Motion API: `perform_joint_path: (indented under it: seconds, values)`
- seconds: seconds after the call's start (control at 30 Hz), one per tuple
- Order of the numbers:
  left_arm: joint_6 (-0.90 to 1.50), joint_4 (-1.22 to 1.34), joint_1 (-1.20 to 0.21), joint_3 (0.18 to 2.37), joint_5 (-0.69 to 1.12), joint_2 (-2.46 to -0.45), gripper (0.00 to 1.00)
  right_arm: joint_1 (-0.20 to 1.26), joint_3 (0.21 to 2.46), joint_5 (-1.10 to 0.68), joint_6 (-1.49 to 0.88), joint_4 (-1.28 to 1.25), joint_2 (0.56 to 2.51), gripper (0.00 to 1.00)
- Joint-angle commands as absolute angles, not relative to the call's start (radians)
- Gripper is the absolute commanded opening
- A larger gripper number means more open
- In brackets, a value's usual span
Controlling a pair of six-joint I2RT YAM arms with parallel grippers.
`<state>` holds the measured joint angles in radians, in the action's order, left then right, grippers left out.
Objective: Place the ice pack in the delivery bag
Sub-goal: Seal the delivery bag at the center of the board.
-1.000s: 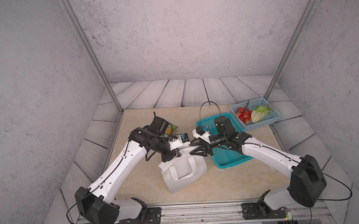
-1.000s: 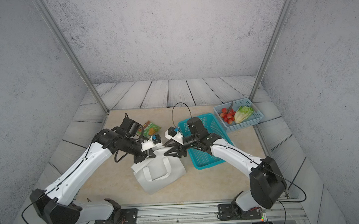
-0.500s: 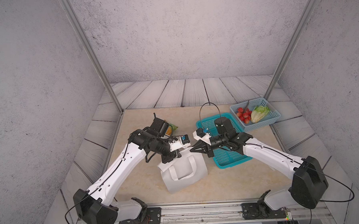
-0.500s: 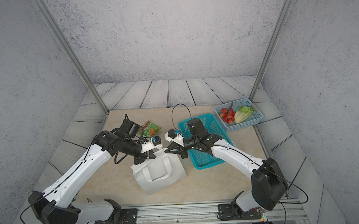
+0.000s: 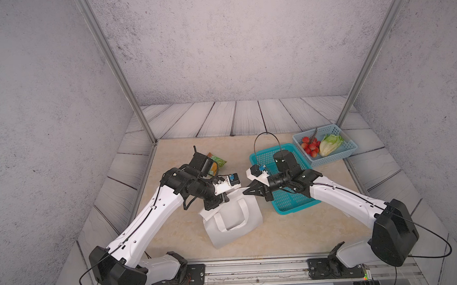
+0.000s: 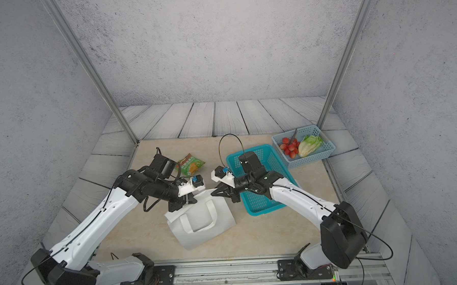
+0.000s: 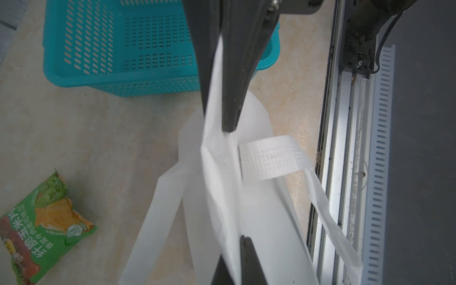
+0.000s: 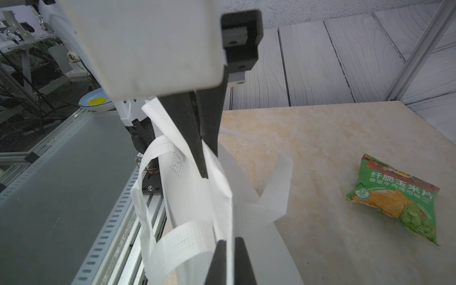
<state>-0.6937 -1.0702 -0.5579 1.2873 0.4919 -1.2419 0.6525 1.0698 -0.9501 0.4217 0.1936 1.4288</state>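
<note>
The white delivery bag [image 5: 233, 222] [image 6: 204, 229] slumps on the tabletop between my two arms, its loop handle lying on its near side. My left gripper [image 5: 223, 200] [image 7: 234, 244] is shut on the bag's top edge, with white fabric pinched between its fingers. My right gripper [image 5: 245, 193] [image 8: 230, 240] is shut on the same edge from the opposite side, tip to tip with the left one. A loose handle strap [image 7: 271, 160] curls beside the pinched edge. The bag's mouth is pressed flat, so no lining shows. The ice pack is out of view.
A teal mesh basket [image 5: 300, 207] [image 6: 267, 210] sits right of the bag, under my right arm. A pale blue basket [image 5: 334, 158] with tomatoes and lettuce stands at the back right. A green snack packet [image 6: 190, 163] [image 8: 394, 197] lies behind my left arm.
My right gripper, open a second ago, has come in to the bag's top edge and shut on it. The left gripper has kept its hold and barely moved.
</note>
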Motion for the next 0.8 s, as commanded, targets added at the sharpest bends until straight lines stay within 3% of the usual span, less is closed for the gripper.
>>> perform_joint_path:
  seconds: [0.0, 0.13, 0.23, 0.43, 0.6, 0.77]
  values:
    - [-0.669, -1.152, -0.552, 1.266, 0.408, -1.192, 0.22, 0.64, 1.027, -0.858, 0.455, 0.239, 1.351, 0.0]
    - [-0.647, -1.156, -0.543, 1.216, 0.367, -1.113, 0.44, 0.639, 0.997, -0.846, 0.46, 0.225, 1.324, 0.0]
    - [-0.641, -1.181, -0.515, 1.189, 0.335, -1.07, 0.5, 0.638, 0.992, -0.841, 0.467, 0.227, 1.318, 0.0]
    - [-0.615, -1.189, -0.469, 1.169, 0.35, -1.023, 0.53, 0.638, 0.991, -0.849, 0.48, 0.235, 1.318, 0.0]
    - [-0.563, -1.186, -0.456, 1.229, 0.472, -0.986, 0.73, 0.638, 0.997, -0.844, 0.474, 0.235, 1.334, 0.0]
    - [-0.682, -1.226, -0.454, 1.099, 0.359, -0.846, 0.9, 0.637, 0.982, -0.836, 0.471, 0.222, 1.331, 0.0]
